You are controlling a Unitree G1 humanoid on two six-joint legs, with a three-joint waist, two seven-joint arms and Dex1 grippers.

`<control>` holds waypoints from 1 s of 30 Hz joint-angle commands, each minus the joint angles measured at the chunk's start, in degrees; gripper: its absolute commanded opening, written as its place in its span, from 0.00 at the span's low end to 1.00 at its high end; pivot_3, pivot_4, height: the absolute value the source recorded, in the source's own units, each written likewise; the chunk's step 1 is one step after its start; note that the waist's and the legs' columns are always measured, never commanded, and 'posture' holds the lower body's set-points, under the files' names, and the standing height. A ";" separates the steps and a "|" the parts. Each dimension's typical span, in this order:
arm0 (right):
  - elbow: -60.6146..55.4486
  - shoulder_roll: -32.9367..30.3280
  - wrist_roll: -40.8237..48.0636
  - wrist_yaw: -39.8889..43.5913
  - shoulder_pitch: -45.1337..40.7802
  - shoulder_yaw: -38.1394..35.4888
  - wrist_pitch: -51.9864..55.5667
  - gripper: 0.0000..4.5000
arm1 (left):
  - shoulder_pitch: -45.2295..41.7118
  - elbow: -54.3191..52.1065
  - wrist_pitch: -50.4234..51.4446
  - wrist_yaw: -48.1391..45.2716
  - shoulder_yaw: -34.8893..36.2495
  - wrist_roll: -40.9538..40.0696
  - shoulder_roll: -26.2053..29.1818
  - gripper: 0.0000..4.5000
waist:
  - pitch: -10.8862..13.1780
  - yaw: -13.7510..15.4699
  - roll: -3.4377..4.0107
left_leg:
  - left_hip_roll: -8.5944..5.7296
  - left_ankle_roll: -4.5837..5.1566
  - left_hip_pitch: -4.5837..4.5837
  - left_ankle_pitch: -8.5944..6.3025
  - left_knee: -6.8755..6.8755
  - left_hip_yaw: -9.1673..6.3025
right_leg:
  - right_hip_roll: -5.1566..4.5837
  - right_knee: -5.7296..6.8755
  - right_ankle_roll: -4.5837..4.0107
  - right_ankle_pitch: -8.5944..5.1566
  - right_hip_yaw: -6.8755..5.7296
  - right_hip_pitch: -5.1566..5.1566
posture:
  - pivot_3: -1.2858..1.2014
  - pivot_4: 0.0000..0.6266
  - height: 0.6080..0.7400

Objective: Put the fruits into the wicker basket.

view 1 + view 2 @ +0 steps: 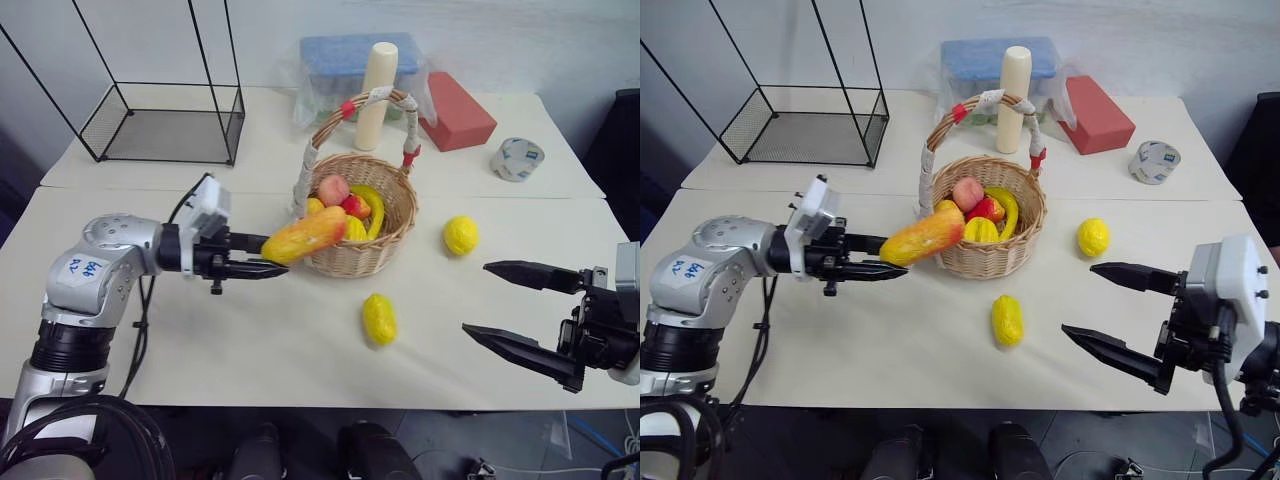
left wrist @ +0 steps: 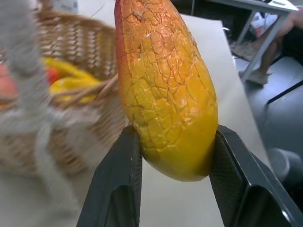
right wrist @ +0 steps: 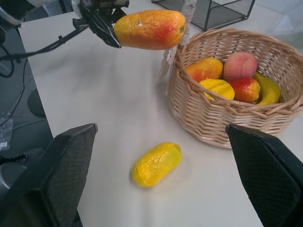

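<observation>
My left gripper (image 1: 275,263) is shut on the butt end of the yellow-orange mango (image 1: 305,235) and holds it in the air, level, with its tip just over the near-left rim of the wicker basket (image 1: 385,250). Its fingers (image 2: 120,179) clamp the mango (image 2: 165,90) from both sides. Several toy fruits lie in the basket. An oval lemon (image 1: 379,318) lies on the table in front of the basket, and a rounder lemon (image 1: 461,235) sits to its right. My right gripper (image 1: 476,298) hovers open at the right, pointing toward the oval lemon (image 3: 157,163).
A black wire-frame basket (image 1: 165,125) stands at the back left. Behind the wicker basket are a cream cylinder (image 1: 375,95), a blue box in plastic (image 1: 350,55) and a red block (image 1: 458,112). A tape roll (image 1: 517,158) lies at the back right.
</observation>
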 commanded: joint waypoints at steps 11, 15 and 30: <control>-0.33 1.61 -1.01 -6.58 -1.98 0.18 -3.68 1.00 | -8.48 -10.93 27.97 36.85 0.68 0.47 -17.94 0.35 | 0.01 -0.12 -0.02 | 0.01 -0.09 0.01 0.06 0.06 -0.04 | 0.08 0.07 0.04 0.02 0.04 -0.01 | 0.52 0.24 1.00; -0.24 1.23 -1.12 -7.30 -2.64 1.11 -3.78 1.00 | -8.97 -10.20 28.53 40.07 1.40 0.85 -19.43 0.62 | 0.01 0.04 -0.02 | 0.01 -0.14 0.02 0.10 0.04 -0.05 | 0.09 0.08 0.03 0.02 0.04 -0.02 | 0.52 0.24 1.00; 0.30 0.19 -6.12 -5.99 -1.97 7.42 -3.39 1.00 | -0.51 -6.55 3.99 2.06 5.76 -6.87 -0.17 1.00 | 0.02 -0.19 0.00 | 0.03 -0.29 0.04 0.20 -0.09 0.03 | 0.12 0.12 0.00 0.01 0.06 -0.15 | 0.52 0.24 1.00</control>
